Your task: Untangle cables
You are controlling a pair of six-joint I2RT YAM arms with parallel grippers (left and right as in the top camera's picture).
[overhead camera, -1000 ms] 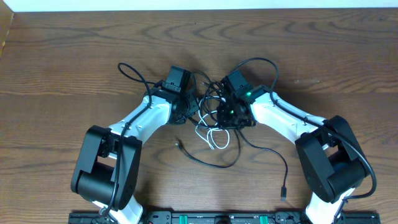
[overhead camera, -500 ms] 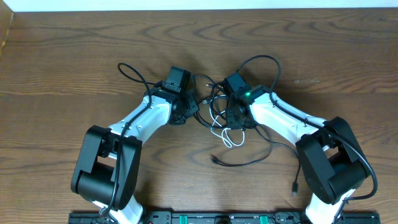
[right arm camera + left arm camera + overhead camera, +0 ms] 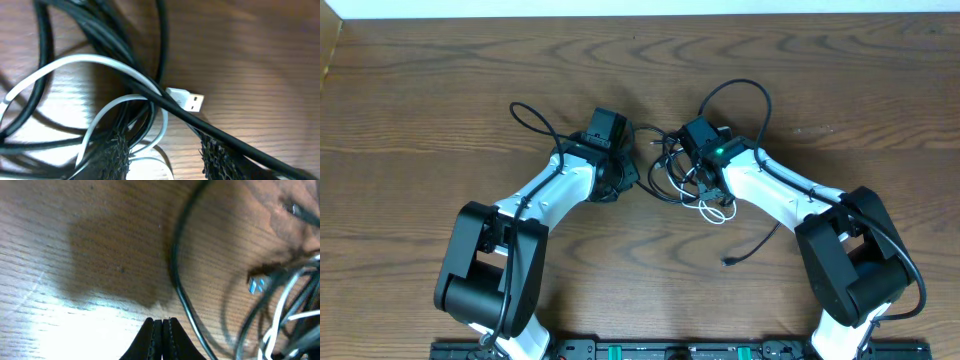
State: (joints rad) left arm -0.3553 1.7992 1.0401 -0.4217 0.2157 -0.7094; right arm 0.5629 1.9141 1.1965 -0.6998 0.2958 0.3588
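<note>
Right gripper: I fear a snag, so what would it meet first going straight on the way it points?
The right gripper would most likely meet the black cable crossing diagonally between its fingers first; the white USB plug lies just beyond. Depth is unclear.

Overhead stares straight down from high up, taking in the whole table (image 3: 410, 90). Left wrist skims low, angled forward along the wood. Right wrist hangs tight above the cables (image 3: 90, 59), the tangle all three views share.
</note>
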